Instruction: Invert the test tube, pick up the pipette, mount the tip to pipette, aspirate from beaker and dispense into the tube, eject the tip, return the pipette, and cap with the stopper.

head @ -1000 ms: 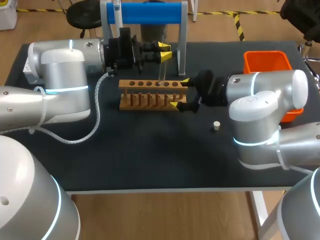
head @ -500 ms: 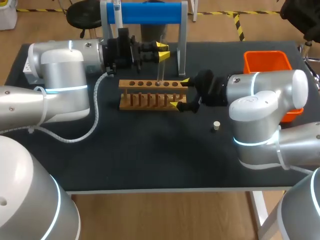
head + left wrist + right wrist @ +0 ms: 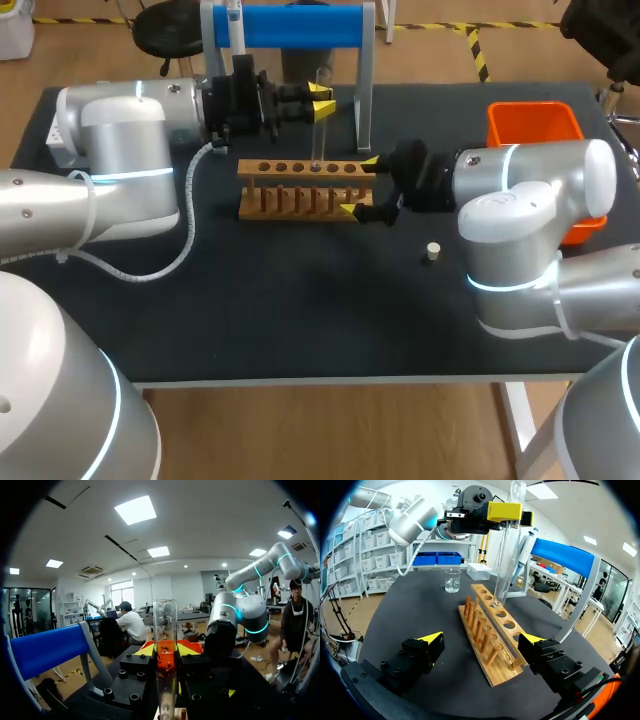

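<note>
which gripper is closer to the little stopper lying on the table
Right. The right gripper is at the end of the wooden rack, a short way from the stopper; the left gripper holds the test tube above the rack, farther off.

Clear test tube upright in the left claw, lower end at the wooden rack

Upright test tube, clamped in left pincer
</note>
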Motion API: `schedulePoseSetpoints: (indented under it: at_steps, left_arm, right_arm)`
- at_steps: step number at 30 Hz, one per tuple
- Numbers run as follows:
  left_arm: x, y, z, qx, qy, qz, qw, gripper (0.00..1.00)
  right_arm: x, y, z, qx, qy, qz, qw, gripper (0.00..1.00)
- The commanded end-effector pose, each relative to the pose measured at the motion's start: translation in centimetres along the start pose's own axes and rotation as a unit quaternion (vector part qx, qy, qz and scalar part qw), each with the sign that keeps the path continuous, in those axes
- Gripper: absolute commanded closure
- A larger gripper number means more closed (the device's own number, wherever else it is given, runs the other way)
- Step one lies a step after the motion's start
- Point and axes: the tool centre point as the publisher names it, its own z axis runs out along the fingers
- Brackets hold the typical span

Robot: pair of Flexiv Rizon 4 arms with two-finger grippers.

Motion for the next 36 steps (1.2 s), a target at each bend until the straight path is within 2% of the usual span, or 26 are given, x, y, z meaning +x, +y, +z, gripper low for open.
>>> schedulePoseSetpoints:
  at_steps: [1,36]
  left_arm:
    - [-0.5,0.6,0.2,0.003,0.002,-0.005,1.000,1.00]
    - [-1.2,2.7,-0.4,0.004,-0.002,-0.024,1.000,1.00]
  right_arm:
    - [-0.1,0.0,-0.1,0.001,0.002,0.000,1.000,0.00]
    - [-0.1,0.0,-0.1,0.001,0.002,0.000,1.000,0.00]
